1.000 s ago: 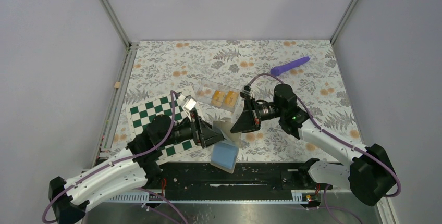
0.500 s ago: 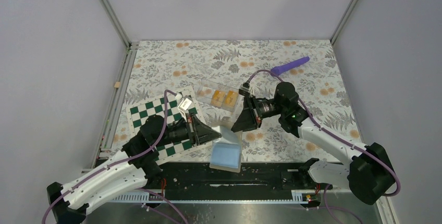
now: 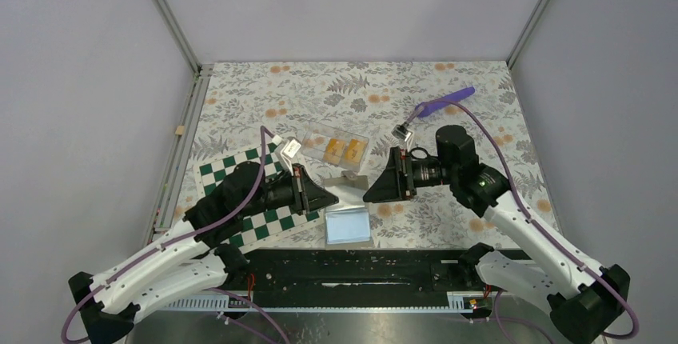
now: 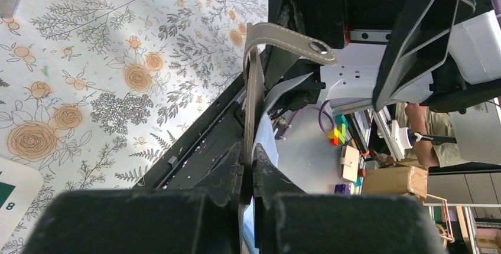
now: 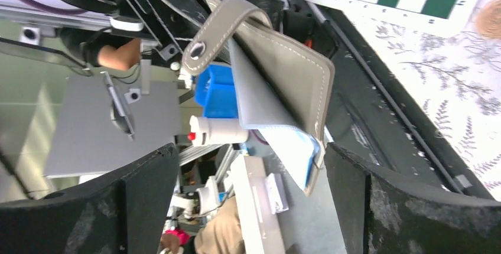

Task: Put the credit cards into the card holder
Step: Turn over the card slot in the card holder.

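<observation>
Right now I am holding the card holder (image 5: 283,71) up off the desk (image 3: 264,96) with my left end effector (image 3: 324,198), whose jaws are pinching fully together on the thin taupe leather cover, close to its edge. My right end effector (image 3: 372,192) is standing wide open and gripping nothing. It is facing the holder from the right, its fingers spread to either side without touching, as far as I can tell. The holder is hanging between my two arms close to the near edge of the desk, its snap strap (image 5: 230,20) curling over and its pale blue inner leaf (image 3: 348,226) drooping toward me. The credit cards (image 3: 342,150), two orange-yellow ones that I can make out, are lying side by side in a clear tray (image 3: 336,126) just beyond the holder on the far side, beside the chessboard (image 3: 240,170). None is in the holder yet, so I am judging the task as barely begun. The step I am working on is presenting the holder opened, so that a pocket is reachable. Next I am expecting to close my right end effector on the holder. That is calling for a careful pinch, since the leather cover is thin
</observation>
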You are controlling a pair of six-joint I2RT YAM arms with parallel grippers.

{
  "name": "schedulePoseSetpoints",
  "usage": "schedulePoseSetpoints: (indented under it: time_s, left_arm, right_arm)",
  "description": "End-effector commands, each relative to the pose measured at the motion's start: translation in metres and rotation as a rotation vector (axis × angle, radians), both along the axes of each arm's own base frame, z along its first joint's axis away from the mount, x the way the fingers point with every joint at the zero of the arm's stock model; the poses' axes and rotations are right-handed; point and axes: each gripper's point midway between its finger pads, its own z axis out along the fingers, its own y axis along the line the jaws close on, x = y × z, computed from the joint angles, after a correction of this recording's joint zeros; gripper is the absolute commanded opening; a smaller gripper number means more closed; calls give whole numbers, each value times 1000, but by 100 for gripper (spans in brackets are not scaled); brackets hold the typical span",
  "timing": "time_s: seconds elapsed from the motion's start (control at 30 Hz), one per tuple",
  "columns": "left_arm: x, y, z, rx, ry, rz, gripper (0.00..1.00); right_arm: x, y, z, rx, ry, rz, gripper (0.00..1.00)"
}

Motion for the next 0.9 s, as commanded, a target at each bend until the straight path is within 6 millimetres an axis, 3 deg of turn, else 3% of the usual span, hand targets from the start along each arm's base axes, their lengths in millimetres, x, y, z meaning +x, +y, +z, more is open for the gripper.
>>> schedulePoseSetpoints:
  time_s: [0.0,0.37,0.43,0.53,0.6,0.73,0.87]
  left_arm:
    - [0,-6,29,-50,-48,-31,0]
    - [-26,-29,53,-144,-35,-254,0]
    - [-27,-29,54,-145,-36,-267,0]
    - [-28,-29,54,-145,-34,-269,0]
    - [-27,-29,51,-140,-28,-263,0]
    - [-27,-29,44,-108,-3,-263,0]
    - [-29,-31,37,-77,18,-290,0]
  right_arm:
    - [5,-16,-23,-142,-96,-56,99]
    - [-5,-9,-35,-253,-119,66,99]
    - [-8,-4,-30,-233,-120,95,87]
    - [-14,3,-19,-173,-100,149,56]
    - [-21,6,-17,-154,-90,185,47]
    - [-29,4,-15,-147,-100,216,49]
    - [-29,-1,-11,-178,-143,206,77]
